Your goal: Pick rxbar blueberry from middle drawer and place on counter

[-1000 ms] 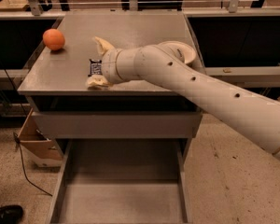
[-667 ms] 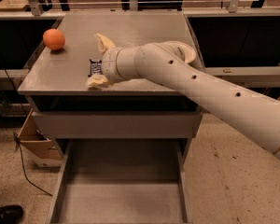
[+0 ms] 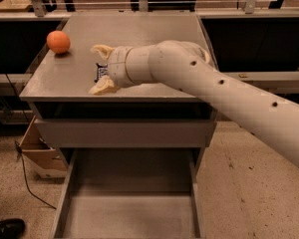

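One rxbar blueberry (image 3: 100, 72) lay flat on the grey bench (image 3: 154, 39), between the spread fingers of my claw (image 3: 93, 69). An orange (image 3: 58, 42) sat near the bench's left edge. The middle drawer (image 3: 129, 213) stood open below.

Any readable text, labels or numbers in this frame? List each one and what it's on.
Pale lettering on the snack bar wrapper: too blurred to read. The bar lies on the counter between the fingers of the open gripper.
No other text, numbers or signs are visible.
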Action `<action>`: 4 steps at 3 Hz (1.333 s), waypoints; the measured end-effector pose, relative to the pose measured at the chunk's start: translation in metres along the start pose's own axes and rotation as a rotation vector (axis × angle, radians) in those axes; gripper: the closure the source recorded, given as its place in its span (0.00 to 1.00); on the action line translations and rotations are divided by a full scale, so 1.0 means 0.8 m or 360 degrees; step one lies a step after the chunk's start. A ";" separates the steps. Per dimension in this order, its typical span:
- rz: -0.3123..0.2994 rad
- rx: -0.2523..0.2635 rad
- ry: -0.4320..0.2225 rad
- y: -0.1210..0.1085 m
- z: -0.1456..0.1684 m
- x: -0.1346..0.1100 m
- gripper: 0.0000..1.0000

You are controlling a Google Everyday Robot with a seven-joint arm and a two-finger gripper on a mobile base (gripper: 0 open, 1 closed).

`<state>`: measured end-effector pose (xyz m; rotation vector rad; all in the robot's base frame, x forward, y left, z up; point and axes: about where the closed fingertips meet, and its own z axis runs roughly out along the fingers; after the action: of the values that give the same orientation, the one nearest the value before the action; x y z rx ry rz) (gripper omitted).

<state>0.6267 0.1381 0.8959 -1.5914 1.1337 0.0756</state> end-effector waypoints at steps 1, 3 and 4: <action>-0.0021 0.0077 -0.0002 -0.013 -0.069 -0.021 0.26; -0.0077 0.0173 0.0118 -0.025 -0.147 -0.035 0.00; -0.0087 0.0162 0.0135 -0.021 -0.147 -0.043 0.00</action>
<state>0.5618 0.0657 0.9719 -1.5455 1.1410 -0.0854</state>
